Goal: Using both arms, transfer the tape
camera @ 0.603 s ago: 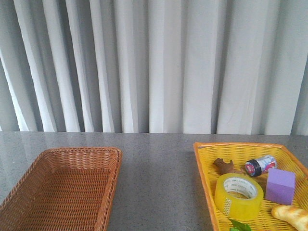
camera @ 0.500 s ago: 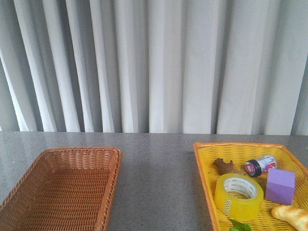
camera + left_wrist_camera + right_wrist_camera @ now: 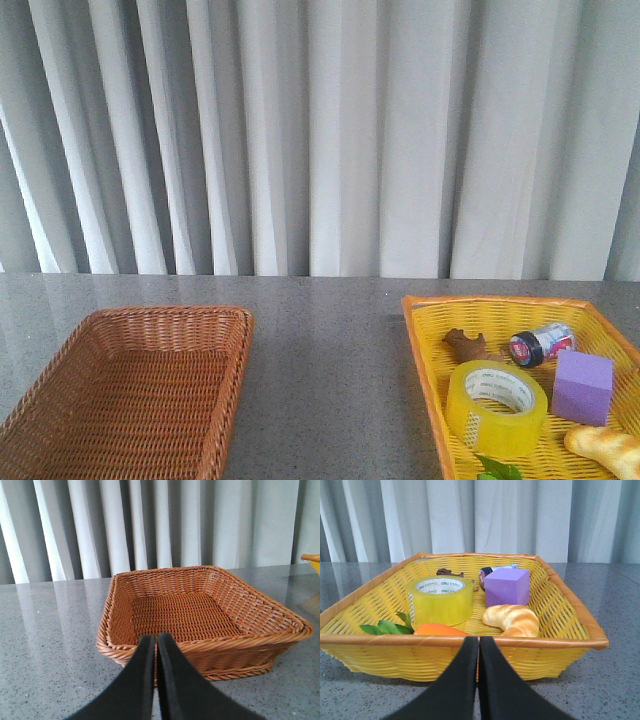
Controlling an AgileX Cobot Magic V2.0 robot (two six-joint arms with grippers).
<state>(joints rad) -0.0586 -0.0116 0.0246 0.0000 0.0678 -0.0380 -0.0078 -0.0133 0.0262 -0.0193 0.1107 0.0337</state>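
The yellow tape roll lies flat in the yellow basket at the right; it also shows in the right wrist view. My right gripper is shut and empty, just outside the yellow basket's near rim. My left gripper is shut and empty, just outside the near rim of the empty brown wicker basket, which stands at the left in the front view. Neither arm shows in the front view.
In the yellow basket lie a purple cube, a croissant, a small can, a brown piece, green leaves and an orange thing. Grey table, white curtain behind.
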